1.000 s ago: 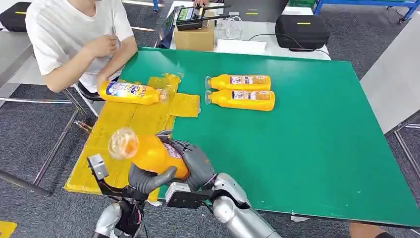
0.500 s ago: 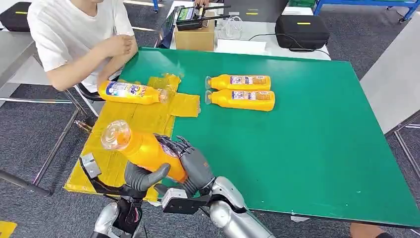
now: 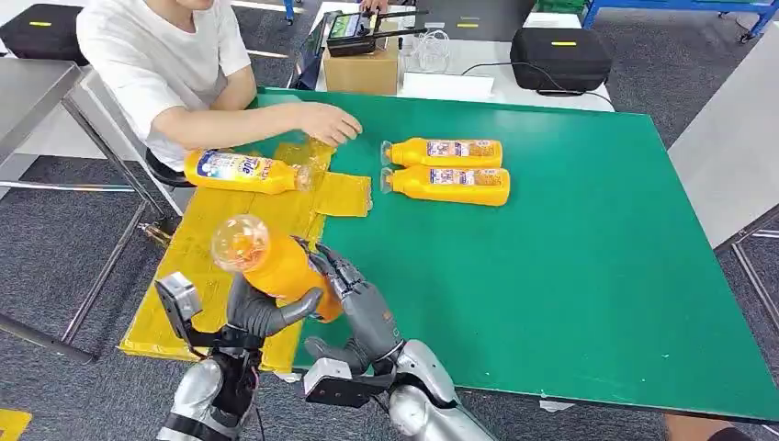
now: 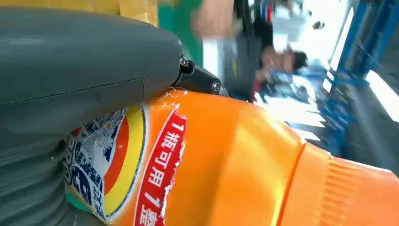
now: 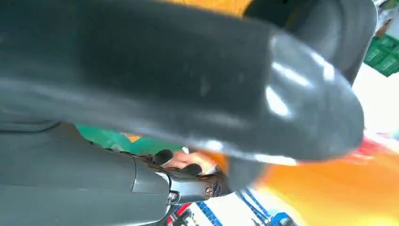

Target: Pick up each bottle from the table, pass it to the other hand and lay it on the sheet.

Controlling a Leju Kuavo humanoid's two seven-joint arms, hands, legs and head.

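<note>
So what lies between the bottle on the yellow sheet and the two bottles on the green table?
In the head view, only bare yellow sheet and green table.

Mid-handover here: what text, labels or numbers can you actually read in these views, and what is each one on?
"1瓶可用1…", white on a red band, cut off at the frame edge: label of the held bottle, gripped by the left hand.
"…ide", large letters, start unclear: label of the bottle on the yellow sheet.
Labels on the two bottles on the green table: too small to read.
Screen of the device behind the table: unreadable.
</note>
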